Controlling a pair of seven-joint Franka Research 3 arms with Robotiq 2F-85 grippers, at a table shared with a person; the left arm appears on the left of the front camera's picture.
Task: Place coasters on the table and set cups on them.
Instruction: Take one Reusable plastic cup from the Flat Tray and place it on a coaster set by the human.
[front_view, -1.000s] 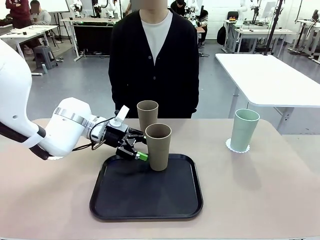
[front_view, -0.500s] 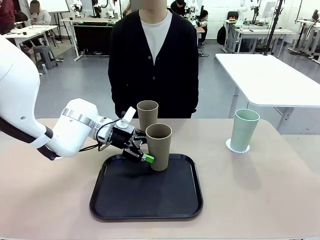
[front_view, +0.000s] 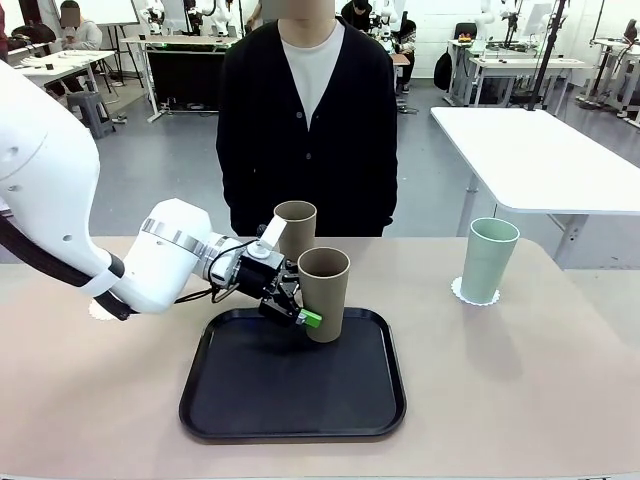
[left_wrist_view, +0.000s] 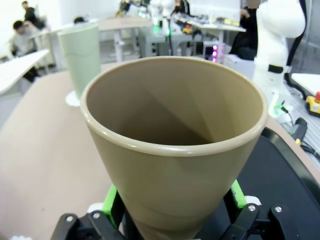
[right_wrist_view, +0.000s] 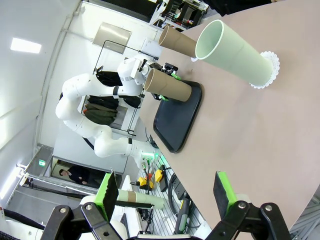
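While a second earlier it hung short of the cup, the left gripper (front_view: 291, 303) now sits further right at centre frame, its spread fingers (left_wrist_view: 238, 194) flanking the base of the near tan cup (front_view: 324, 293) on the black tray (front_view: 292, 376) without clamping it. Behind it stands the second tan cup (front_view: 294, 229), unmoved, while the mint cup (front_view: 488, 259) stays on its coaster (front_view: 459, 291) at right. The right gripper (right_wrist_view: 165, 192) hangs wide open above the beige table (right_wrist_view: 260, 125), empty.

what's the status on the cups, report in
Left gripper open, fingers straddling tan-brown tumbler on black tray. Right gripper open, empty. Mint green tumbler on white lacy coaster. Nothing blocking.
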